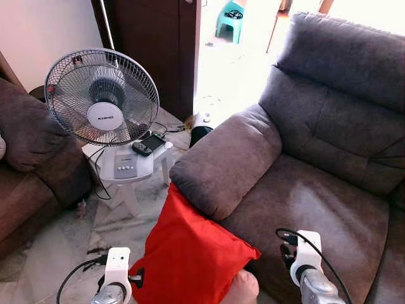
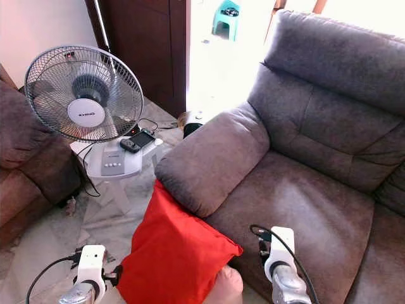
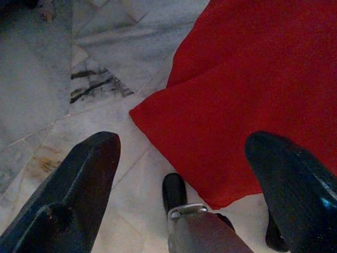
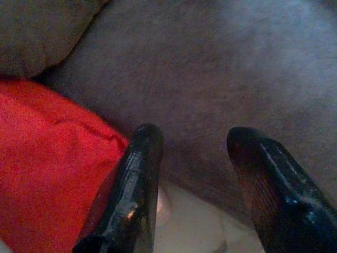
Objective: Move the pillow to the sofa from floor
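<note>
Marble floor (image 3: 42, 95) | red pillow (image 1: 186, 253) leaning on sofa (image 1: 304, 190) | fan (image 1: 101, 98) label unreadable

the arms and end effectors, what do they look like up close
Each silver arm ends in a white wrist block with a thin black cable looping off it: left arm, right arm. The left end effector has two long, glossy black fingers tapering to rounded tips. The right end effector has the same black fingers.

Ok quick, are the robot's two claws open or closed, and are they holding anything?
Left gripper: open, holding nothing, beside the soft red fabric pillow.
Right gripper: open, holding nothing.
</note>
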You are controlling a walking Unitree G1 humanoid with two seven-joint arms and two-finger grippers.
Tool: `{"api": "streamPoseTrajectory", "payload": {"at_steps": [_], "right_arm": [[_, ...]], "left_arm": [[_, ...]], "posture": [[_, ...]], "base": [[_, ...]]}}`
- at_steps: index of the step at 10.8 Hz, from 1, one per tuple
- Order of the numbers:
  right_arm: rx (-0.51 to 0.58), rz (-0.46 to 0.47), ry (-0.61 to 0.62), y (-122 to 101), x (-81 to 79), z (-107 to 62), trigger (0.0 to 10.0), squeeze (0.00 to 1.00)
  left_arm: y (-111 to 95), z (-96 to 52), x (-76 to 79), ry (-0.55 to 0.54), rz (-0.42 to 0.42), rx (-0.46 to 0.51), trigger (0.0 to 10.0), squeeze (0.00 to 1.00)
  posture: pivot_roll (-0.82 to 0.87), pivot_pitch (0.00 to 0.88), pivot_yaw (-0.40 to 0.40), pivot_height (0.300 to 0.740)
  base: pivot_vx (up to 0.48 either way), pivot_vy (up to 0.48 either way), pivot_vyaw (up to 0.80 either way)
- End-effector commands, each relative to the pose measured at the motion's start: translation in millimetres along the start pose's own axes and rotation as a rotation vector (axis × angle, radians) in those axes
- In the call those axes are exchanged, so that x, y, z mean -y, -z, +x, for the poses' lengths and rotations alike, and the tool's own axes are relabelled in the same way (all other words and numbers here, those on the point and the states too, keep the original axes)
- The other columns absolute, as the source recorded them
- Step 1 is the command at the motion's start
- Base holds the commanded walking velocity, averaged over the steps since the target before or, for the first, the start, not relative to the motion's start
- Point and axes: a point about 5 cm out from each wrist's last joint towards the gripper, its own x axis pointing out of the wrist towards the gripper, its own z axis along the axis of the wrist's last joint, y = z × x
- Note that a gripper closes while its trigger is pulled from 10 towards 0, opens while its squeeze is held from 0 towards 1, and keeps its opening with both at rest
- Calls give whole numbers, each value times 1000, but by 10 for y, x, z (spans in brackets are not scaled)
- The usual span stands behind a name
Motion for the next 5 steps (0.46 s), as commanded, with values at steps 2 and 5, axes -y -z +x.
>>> {"api": "streamPoseTrajectory", "payload": {"at_steps": [2,5], "right_arm": [[-77,-22,-24,176,-16,-38,10000,0],[-83,2,-18,264,-18,-68,10000,0]], "left_arm": [[2,1,19,5,-6,0,10000,0],[13,-4,8,-5,-12,1,10000,0]], "posture": [[36,0,-66,736],[41,0,-65,736]], "base": [[0,0,0],[0,0,0]]}}
